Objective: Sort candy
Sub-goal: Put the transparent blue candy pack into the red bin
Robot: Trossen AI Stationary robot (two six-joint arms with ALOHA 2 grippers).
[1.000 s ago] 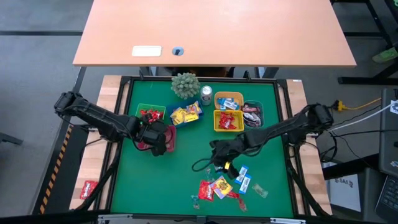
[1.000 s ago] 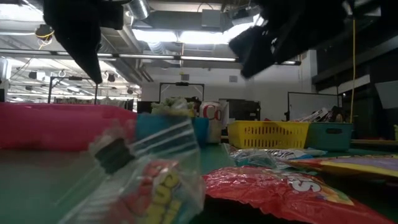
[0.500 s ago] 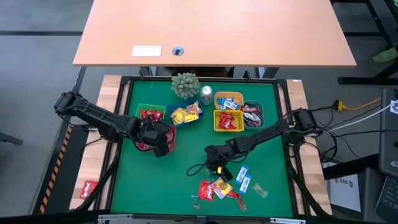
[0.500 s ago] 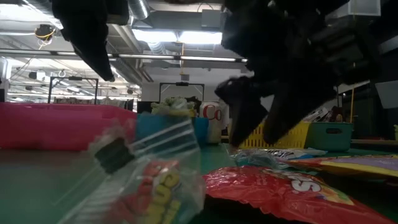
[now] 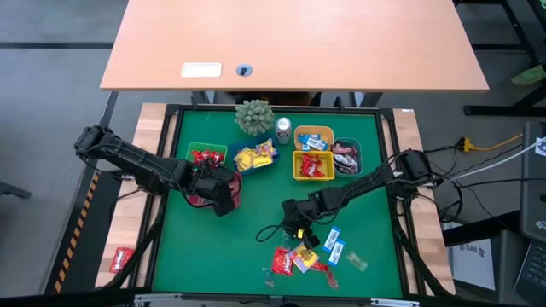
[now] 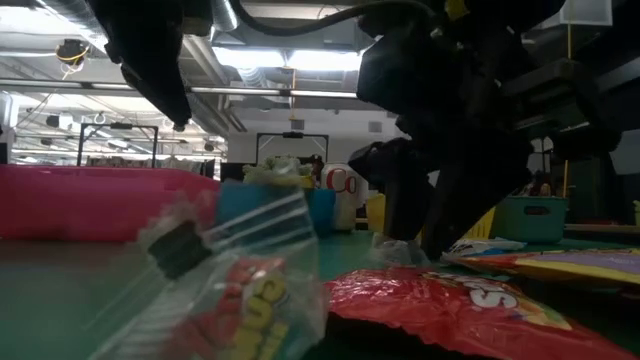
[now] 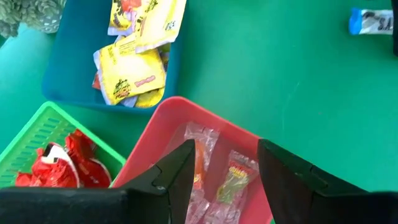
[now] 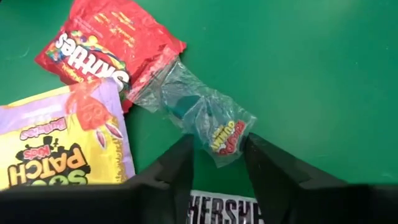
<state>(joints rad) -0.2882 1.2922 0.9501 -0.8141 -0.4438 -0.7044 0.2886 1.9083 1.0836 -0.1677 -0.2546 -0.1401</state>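
Loose candy [image 5: 305, 256] lies in a pile near the mat's front edge: a red packet [image 8: 106, 43], a yellow-and-purple packet [image 8: 56, 149] and a clear-wrapped sweet [image 8: 214, 124]. My right gripper [image 8: 217, 155] is low over the pile, open, one finger on each side of the clear sweet. My left gripper [image 7: 224, 168] hangs open above the pink bin [image 7: 180, 118], which holds clear-wrapped sweets [image 7: 233, 177]. Beside it stand a blue bin [image 7: 68, 74] of yellow sweets and a green bin [image 7: 37, 137] of red ones. My right gripper has the clear sweet's near end [image 8: 227, 146] between its fingertips [image 8: 183, 152], coming slanting down from the table's right. The sweet lies flat on the mat. I cannot tell whether the fingers touch the wrapper.
Two yellow bins [image 5: 313, 152] and a dark bin [image 5: 347, 157] stand at the far right of the mat, with a silver can [image 5: 282, 130] and a small plant [image 5: 254, 117] to their left. A black cable [image 5: 271, 228] lies by my right gripper. One red sweet [image 5: 121, 258] lies off the mat, front left.
My right gripper has come down toward the candy pile and the table's near edge, then settled low over the clear sweet, its fingers drawing closer together. My left gripper has tipped slightly in place above the pink bin.
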